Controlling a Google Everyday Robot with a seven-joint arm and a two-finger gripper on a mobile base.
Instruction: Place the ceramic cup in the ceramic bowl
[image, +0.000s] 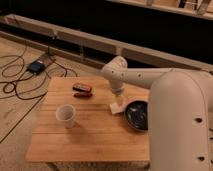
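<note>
The ceramic cup (65, 115) is off-white and stands upright on the left part of the wooden table (90, 137). The ceramic bowl (136, 115) is dark and wide and sits near the table's right edge, partly hidden by my arm. My gripper (117, 101) hangs down from the wrist just left of the bowl, low over the table and well to the right of the cup. A small white block (115, 107) lies right under it. Nothing shows inside the bowl.
A red and dark stapler-like object (82, 90) lies at the back of the table. My big white arm (180, 120) covers the table's right side. Cables (15, 82) and a blue box (36, 66) lie on the floor to the left. A light beige rail runs along the back.
</note>
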